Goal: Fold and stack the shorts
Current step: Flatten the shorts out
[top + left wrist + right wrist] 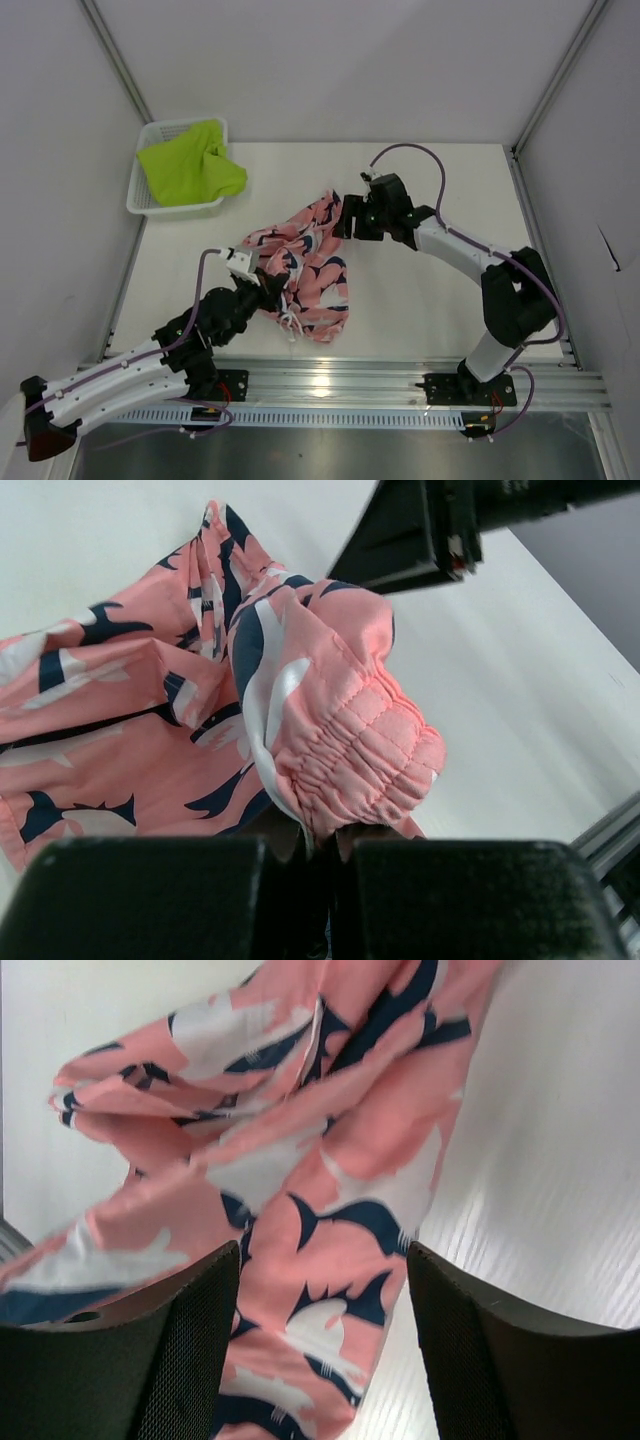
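While the left gripper (262,289) is stretching forward low, pinching the coral-pink shorts (312,262) at the waistband, the right gripper (347,216) is reaching leftward, elbow bent, fingers spread.

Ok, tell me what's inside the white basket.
A crumpled pair of green shorts fills the basket, with one end spilling over its rim. The basket's floor, and anything that may lie beneath the shorts, is covered.
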`<action>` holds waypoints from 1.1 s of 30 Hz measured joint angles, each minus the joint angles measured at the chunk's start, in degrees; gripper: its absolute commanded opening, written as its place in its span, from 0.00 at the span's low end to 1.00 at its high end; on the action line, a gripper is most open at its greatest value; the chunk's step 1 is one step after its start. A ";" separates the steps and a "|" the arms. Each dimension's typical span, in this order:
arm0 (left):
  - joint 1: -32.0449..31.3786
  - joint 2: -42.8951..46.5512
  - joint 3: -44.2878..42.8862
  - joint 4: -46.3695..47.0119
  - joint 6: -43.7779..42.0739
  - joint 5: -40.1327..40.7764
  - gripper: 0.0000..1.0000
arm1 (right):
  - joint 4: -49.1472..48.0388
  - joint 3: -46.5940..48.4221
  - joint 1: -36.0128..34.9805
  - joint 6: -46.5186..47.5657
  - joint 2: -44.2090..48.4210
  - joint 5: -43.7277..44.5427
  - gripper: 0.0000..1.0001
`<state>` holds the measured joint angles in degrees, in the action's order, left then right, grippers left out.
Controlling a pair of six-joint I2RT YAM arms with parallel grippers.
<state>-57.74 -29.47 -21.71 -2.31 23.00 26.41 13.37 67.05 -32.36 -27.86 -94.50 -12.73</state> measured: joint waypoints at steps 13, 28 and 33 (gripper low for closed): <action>0.00 11.10 5.03 -2.16 -0.02 -1.05 0.00 | -6.84 14.34 10.58 -6.38 -21.79 -11.85 0.66; 0.00 15.63 7.78 -4.74 -0.07 -1.49 0.00 | -8.74 31.71 11.67 -10.71 -36.59 -20.76 0.49; 0.00 15.67 7.78 -4.79 -0.11 -2.23 0.00 | -6.69 37.62 11.30 -10.47 -40.44 -21.18 0.42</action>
<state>-57.74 -13.80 -13.93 -7.09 22.90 24.18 6.68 104.66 -21.06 -38.33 -134.93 -33.91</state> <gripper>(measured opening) 0.039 0.440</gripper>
